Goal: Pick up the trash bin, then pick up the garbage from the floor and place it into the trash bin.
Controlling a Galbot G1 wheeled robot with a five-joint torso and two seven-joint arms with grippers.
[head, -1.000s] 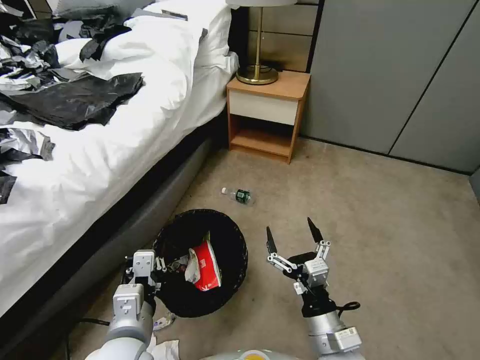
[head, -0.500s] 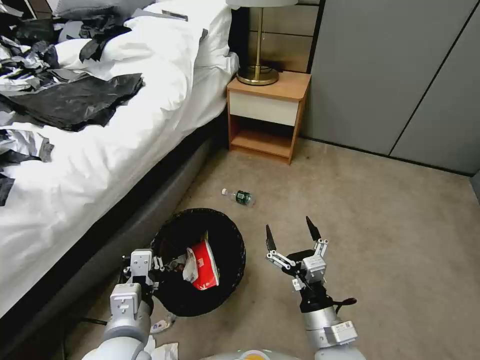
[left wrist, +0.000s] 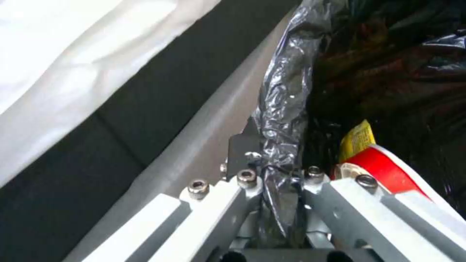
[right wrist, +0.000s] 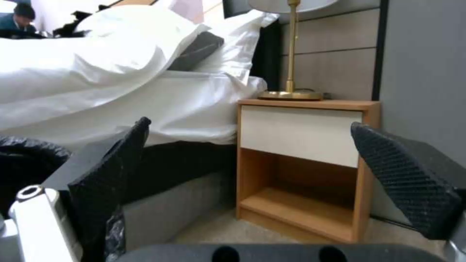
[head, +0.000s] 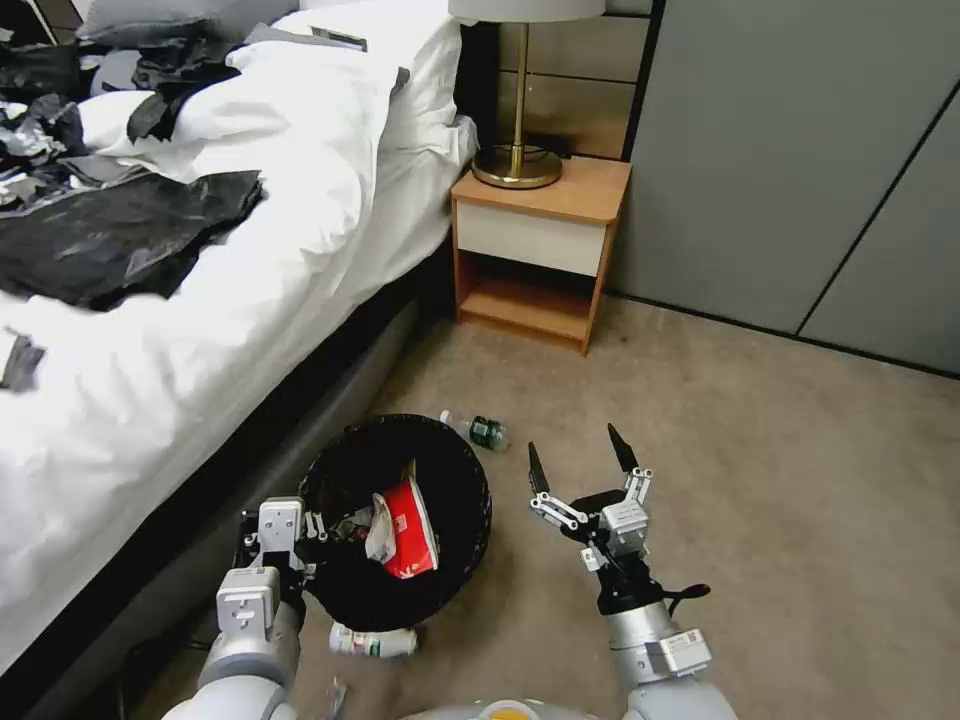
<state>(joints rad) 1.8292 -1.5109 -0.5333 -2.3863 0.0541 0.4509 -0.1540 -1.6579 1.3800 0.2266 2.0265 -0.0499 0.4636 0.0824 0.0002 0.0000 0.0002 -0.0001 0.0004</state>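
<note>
Left gripper clamped on the near-left rim of the trash bin. In the left wrist view the fingers pinch a fold of the glossy black liner at the rim. Left forearm comes up from the bottom edge, wrist level, gripper pointing forward into the bin wall.

Bin sits directly ahead of that gripper, between the two arms, mouth facing the head camera. The black liner covers the rim and inside. Inside: red-and-white packet, crumpled white paper on its left side, yellow wrapper just behind it.

Right gripper spread wide, nothing between its fingers. Forearm rises from the lower right, fingertips pointing forward and up, just right of the bin and apart from it. Right wrist view: both black textured pads well apart, framing the nightstand.

Clear bottle with green label lies on the carpet just beyond the bin's far rim, forward-left of the right gripper. A second small bottle lies at the bin's near side, right of the left forearm.

Bed runs along the left of the left arm; black plastic sheets on it.
</note>
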